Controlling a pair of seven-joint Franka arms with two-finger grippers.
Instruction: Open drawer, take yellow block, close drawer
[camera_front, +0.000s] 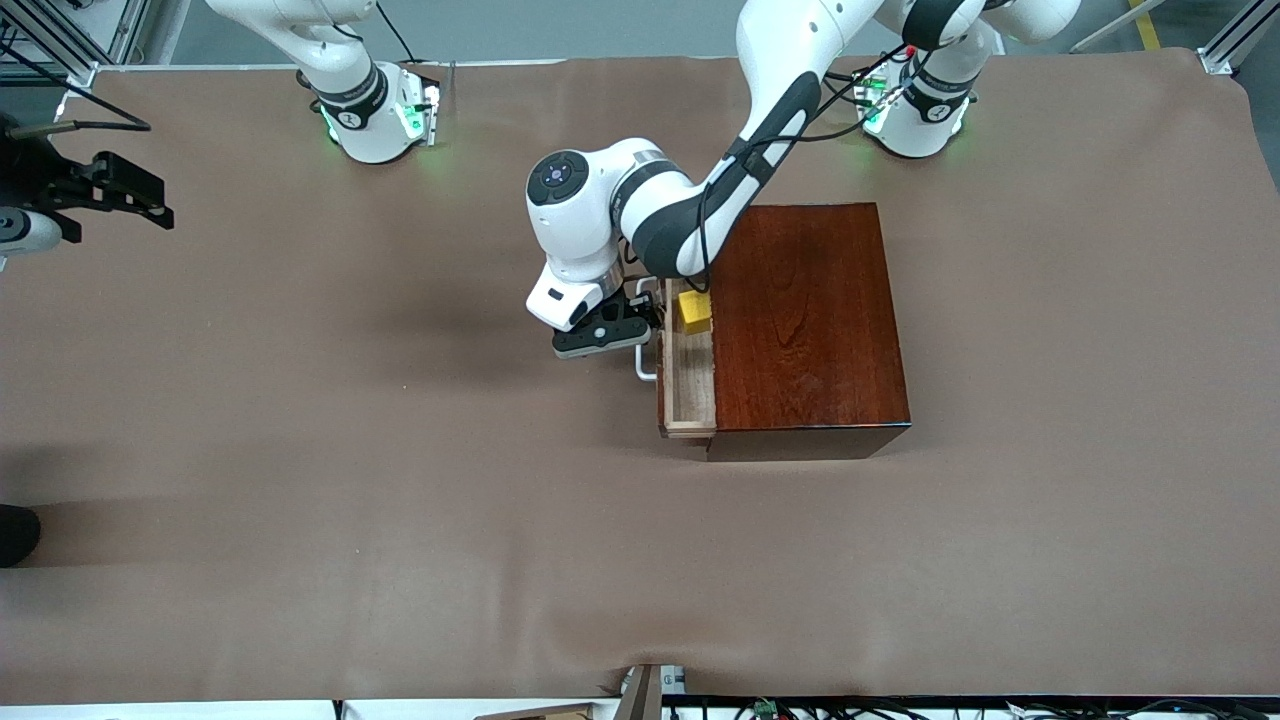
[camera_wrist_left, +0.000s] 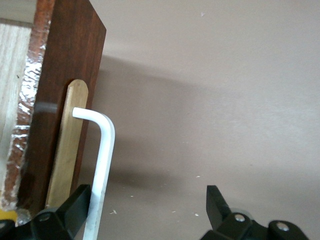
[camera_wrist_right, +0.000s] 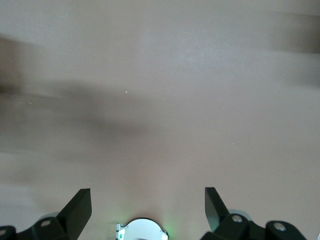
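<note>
The drawer (camera_front: 690, 385) of the dark reddish-brown wooden box (camera_front: 810, 320) is pulled partly out toward the right arm's end of the table, and its pale interior shows. The yellow block (camera_front: 694, 310) lies inside it, at the end farther from the front camera. My left gripper (camera_front: 628, 325) is open at the white U-shaped handle (camera_front: 645, 368). In the left wrist view the handle (camera_wrist_left: 102, 160) runs just inside one finger (camera_wrist_left: 77, 207) of the left gripper (camera_wrist_left: 147, 200), with a wide gap to the other finger. My right gripper (camera_front: 140, 195) waits open, raised over the right arm's end of the table.
A brown cloth (camera_front: 400, 450) covers the whole table. The right gripper (camera_wrist_right: 147, 197) looks down on bare cloth and its own arm's base (camera_wrist_right: 142, 231). A dark rounded object (camera_front: 15, 535) sits at the table's edge on the right arm's end.
</note>
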